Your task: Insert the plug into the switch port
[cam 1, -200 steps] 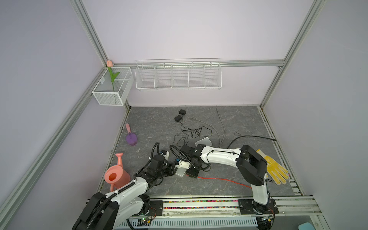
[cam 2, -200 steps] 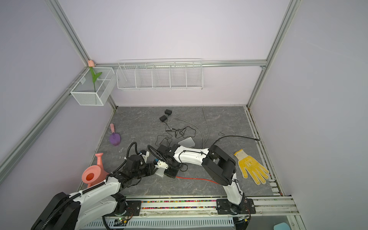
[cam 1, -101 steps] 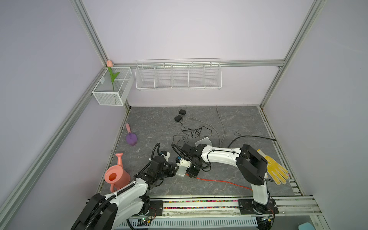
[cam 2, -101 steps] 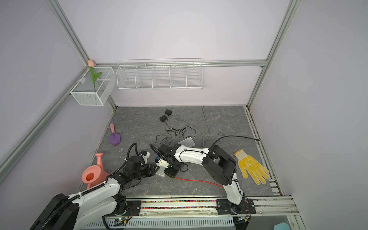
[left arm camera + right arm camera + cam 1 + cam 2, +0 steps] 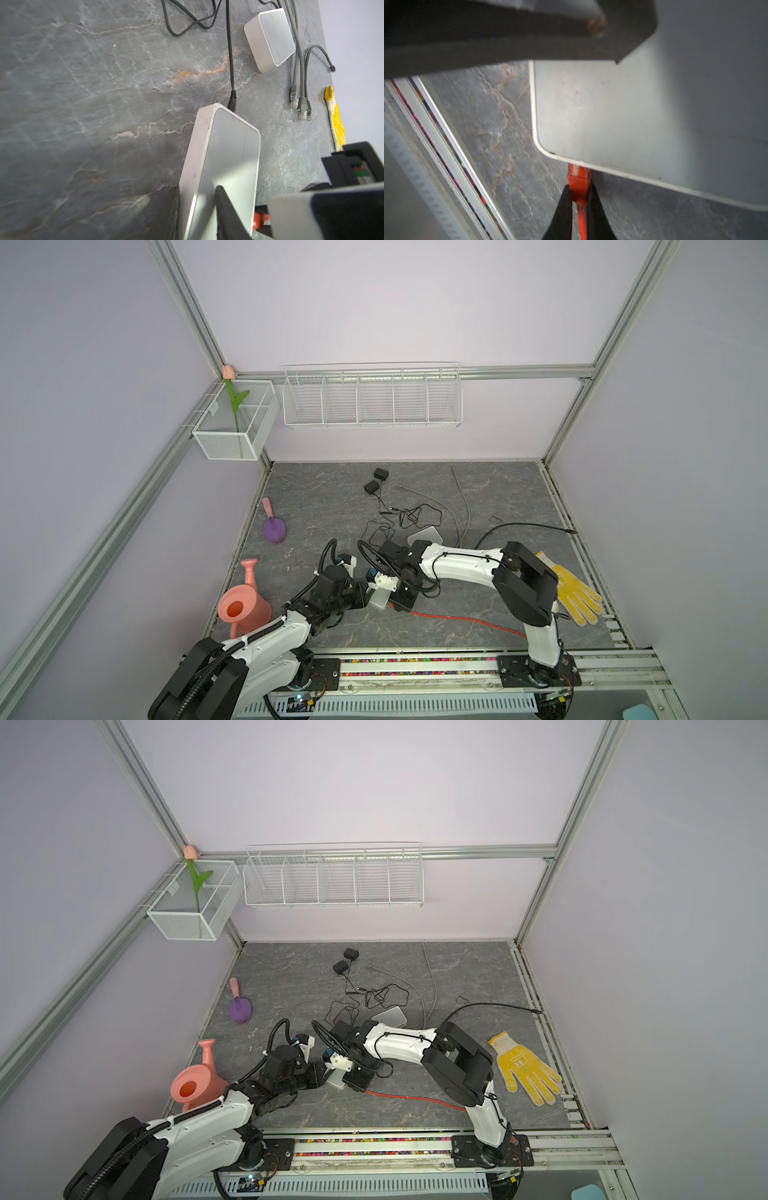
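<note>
The white switch point(image 5: 380, 597) point(image 5: 337, 1078) lies near the table's front, a black power cord in its far end. My left gripper point(image 5: 365, 595) point(image 5: 199, 212) is shut on the switch point(image 5: 224, 158), one finger point(image 5: 226, 207) on its top face and the other against its side. My right gripper point(image 5: 392, 605) point(image 5: 579, 191) is shut on the red plug point(image 5: 578, 178), whose tip sits under the switch's point(image 5: 643, 116) edge. How deep it sits in the port is hidden. Its red cable point(image 5: 457, 619) point(image 5: 415, 1099) trails right.
A second white box point(image 5: 424, 536) lies behind the arms among black cords, grey network cables point(image 5: 303, 104) and two black adapters point(image 5: 376, 481). Yellow glove point(image 5: 575, 593) at right. Pink watering can point(image 5: 243, 605) and purple trowel point(image 5: 274, 529) at left. Wire baskets hang on the walls.
</note>
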Motion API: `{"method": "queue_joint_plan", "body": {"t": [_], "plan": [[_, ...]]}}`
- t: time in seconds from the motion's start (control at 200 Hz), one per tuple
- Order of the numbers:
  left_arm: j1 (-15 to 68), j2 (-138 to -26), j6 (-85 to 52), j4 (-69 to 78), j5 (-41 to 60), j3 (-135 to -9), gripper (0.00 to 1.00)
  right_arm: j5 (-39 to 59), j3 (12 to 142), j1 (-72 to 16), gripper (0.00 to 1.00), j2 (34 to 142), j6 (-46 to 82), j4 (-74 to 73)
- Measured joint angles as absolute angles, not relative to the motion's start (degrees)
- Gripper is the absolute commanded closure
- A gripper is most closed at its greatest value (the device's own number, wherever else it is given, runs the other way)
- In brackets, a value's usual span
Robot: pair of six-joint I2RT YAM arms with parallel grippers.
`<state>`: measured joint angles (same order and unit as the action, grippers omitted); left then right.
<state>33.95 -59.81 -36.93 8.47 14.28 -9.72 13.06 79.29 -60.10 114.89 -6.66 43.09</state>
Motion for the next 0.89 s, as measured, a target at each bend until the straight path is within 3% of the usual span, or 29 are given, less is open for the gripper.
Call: {"method": "queue_joint_plan", "body": {"t": [0.895], "plan": [[38.1,-59.2,-38.7,10.1,8.7,-9.0,0.75,13.5,83.0,-59.4,0.93,117.3,-6.6,46.7]]}}
